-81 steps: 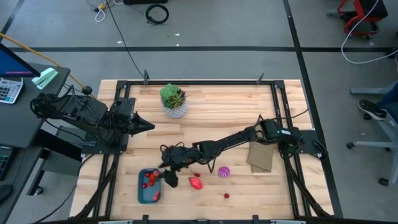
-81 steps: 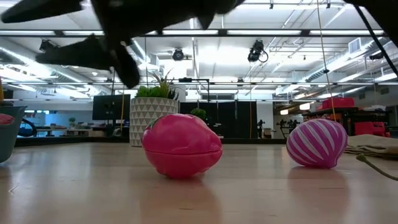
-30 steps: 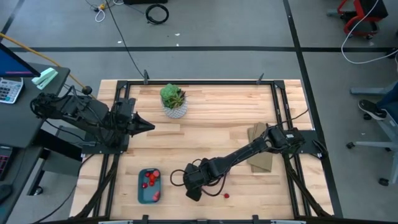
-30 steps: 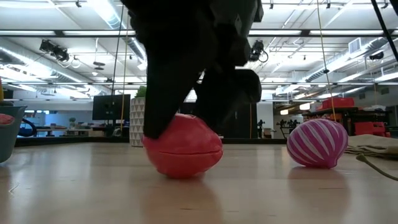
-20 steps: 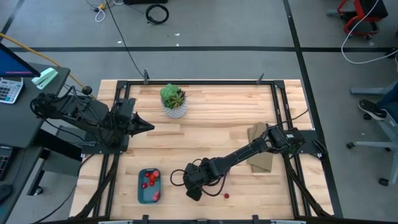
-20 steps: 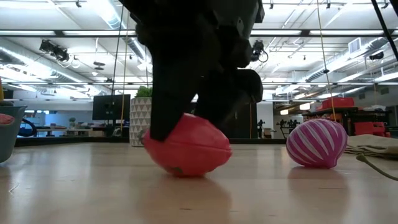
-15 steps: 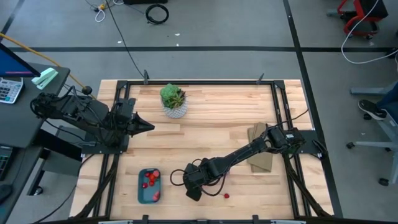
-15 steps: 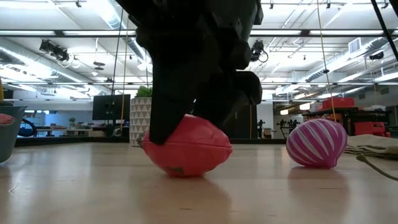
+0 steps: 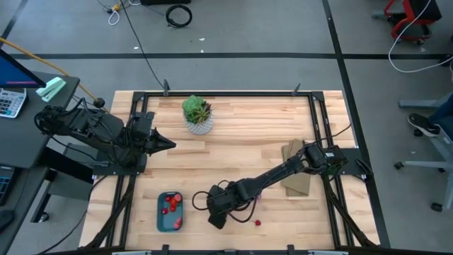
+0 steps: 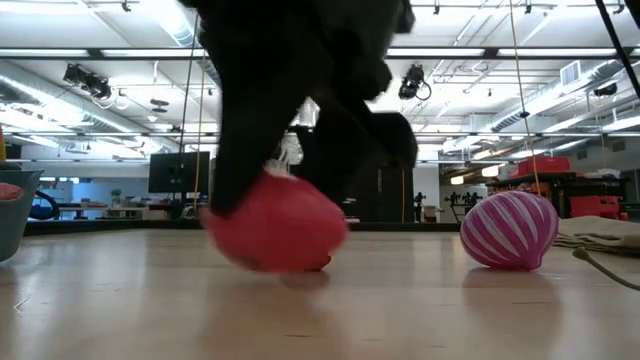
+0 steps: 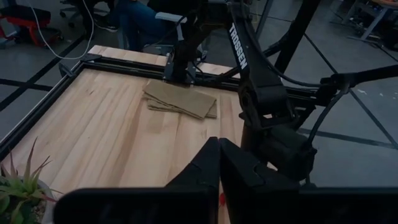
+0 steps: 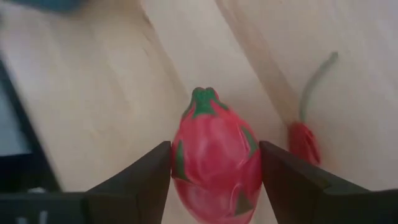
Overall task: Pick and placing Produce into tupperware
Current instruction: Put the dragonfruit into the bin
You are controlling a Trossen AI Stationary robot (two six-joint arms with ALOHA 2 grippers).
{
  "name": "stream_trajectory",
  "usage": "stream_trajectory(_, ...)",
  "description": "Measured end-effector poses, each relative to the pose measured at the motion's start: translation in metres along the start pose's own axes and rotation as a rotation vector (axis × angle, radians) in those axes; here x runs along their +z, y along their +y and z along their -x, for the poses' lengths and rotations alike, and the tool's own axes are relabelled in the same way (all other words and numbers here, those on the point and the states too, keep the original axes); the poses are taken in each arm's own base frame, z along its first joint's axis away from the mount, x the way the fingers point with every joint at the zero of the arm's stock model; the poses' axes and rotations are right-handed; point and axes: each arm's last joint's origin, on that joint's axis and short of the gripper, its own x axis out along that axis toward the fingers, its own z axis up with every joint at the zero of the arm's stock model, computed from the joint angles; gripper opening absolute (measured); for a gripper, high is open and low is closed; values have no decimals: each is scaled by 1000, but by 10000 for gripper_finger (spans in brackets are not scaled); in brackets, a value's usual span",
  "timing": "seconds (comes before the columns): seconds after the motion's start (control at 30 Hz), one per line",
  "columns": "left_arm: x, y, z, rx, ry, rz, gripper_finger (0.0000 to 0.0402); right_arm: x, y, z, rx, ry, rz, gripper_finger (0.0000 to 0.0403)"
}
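Note:
The blue-teal tray [image 9: 170, 212] lies near the table's front edge and holds several tiny red pieces. My right gripper [image 9: 216, 214] is just to its right, shut on the larger oval red-pink piece [image 10: 275, 232], whose green tip shows in the right wrist view [image 12: 214, 165]. The purple ribbed ball [image 10: 510, 230] rests on the table to the right, mostly under my right arm in the high view. Two tiny red pieces with stems lie on the table. My left gripper [image 9: 170, 144] is shut and empty at the left edge. My right gripper pinches the oval piece by its two long sides [image 12: 181, 163] between its two fingers [image 12: 146, 177]. The fingers come from above, slanting down, and lie along the piece, whose green tip points away from the wrist. In the low view the piece hangs tilted, just off the table.
A green plant in a white pot [image 9: 197, 115] stands at the far middle. Flat tan cardboard [image 9: 297, 177] lies at the right, by my right arm's base. Bare wood lies between the plant and the tray.
My right gripper, shut on the oval piece, first tipped it on the table, then raised it a little and carried it toward the table's left edge and the tray. The purple ball has stayed where it was.

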Motion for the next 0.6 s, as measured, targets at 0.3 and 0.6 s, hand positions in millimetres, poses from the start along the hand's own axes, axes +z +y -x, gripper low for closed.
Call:
stream_trajectory(0.3,0,-1,-2,0,0,7,23,30,22,11,261,-247,138,231)
stream_trajectory(0.6,2,-1,-2,-6,-12,54,12,81,27,34,442,-672,401,232)
